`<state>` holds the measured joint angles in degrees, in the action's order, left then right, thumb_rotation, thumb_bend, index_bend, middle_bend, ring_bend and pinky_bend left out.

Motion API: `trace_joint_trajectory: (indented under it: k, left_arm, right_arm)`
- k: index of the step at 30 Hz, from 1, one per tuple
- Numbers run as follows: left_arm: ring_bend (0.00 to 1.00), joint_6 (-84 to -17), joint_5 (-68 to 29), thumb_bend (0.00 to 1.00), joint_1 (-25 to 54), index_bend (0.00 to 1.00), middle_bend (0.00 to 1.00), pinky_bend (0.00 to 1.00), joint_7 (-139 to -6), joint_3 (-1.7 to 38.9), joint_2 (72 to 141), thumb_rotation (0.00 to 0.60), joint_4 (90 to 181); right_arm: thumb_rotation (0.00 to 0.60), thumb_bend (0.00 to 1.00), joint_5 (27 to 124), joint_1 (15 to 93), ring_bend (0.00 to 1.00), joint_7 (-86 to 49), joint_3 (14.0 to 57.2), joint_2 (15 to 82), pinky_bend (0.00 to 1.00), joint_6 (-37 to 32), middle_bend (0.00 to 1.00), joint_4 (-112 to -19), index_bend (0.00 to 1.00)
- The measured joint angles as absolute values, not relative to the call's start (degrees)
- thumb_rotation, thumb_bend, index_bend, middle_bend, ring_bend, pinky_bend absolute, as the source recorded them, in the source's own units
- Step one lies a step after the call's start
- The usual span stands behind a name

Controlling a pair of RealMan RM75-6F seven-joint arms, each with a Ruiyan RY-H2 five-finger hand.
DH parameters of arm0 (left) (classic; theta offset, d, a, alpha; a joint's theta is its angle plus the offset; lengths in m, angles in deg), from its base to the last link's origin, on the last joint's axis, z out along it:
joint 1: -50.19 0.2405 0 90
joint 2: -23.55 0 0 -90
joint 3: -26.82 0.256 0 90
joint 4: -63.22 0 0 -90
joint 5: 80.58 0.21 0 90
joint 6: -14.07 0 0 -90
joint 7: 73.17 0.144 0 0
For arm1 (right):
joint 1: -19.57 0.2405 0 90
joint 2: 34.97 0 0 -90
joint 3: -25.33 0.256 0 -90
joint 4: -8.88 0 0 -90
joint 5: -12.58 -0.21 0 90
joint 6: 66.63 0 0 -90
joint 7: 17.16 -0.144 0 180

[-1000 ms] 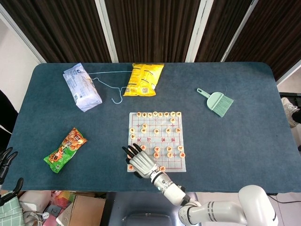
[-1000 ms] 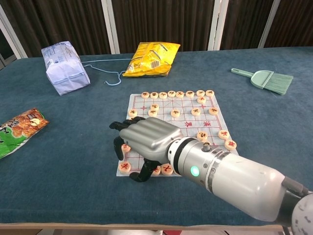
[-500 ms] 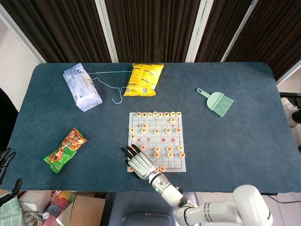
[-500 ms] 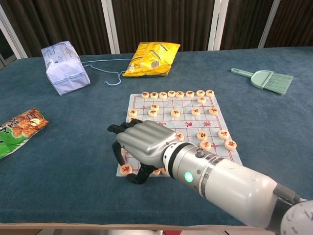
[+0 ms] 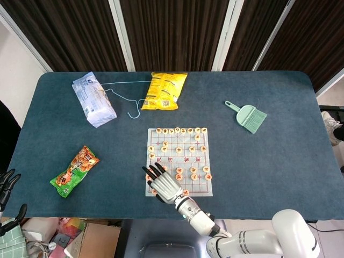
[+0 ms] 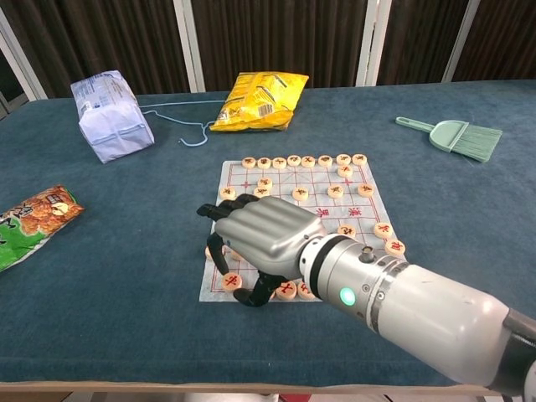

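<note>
Far to the left of the right hand (image 6: pixel 266 237), a green and orange snack packet (image 5: pixel 74 171) is seen lying flat on the dark blue cloth-covered table (image 5: pixel 279 156). Further back and to the left of the hand, a pale blue-white plastic-wrapped pack (image 5: pixel 94 99) is set near the far edge, and a light blue wire clothes hanger (image 5: pixel 124 97) is laid between it and a yellow crisp bag (image 5: pixel 164 90).

The left hand (image 5: pixel 6 183) is glimpsed only at the lower left edge of the head view, off the table; it is open.

The right hand is held palm down over the near left corner of the white paper Chinese chess board (image 6: pixel 322 188). Its dark fingers (image 6: pixel 219 213) are curled downward and spread slightly, their tips close to the board; whether a piece is pinched beneath them cannot be told, since the underside is hidden. A round wooden chess piece with a red character (image 6: pixel 232 280) is seen on the board just beneath and in front of the fingertips, and more such pieces (image 6: pixel 287 290) are lined along the near edge under the palm. Other pieces are scattered across the board beyond and to the right of the hand.

Far off to the right and behind, a mint-green hand brush (image 5: pixel 248 116) is laid on the cloth.
</note>
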<state>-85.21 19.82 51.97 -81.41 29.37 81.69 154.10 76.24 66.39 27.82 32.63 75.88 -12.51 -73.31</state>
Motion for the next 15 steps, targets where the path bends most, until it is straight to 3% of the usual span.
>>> trace_joint_trajectory:
  k: [15]
  left_arm:
    - [0.00,-85.15,19.72,0.42,51.96,0.00,0.00,0.07,-81.31,29.34,81.70,0.600,154.14]
  right_arm:
    - [0.600,0.47,73.81,66.84,0.00,29.35,31.85,74.84,0.00,-12.51,0.04,-74.79,0.50]
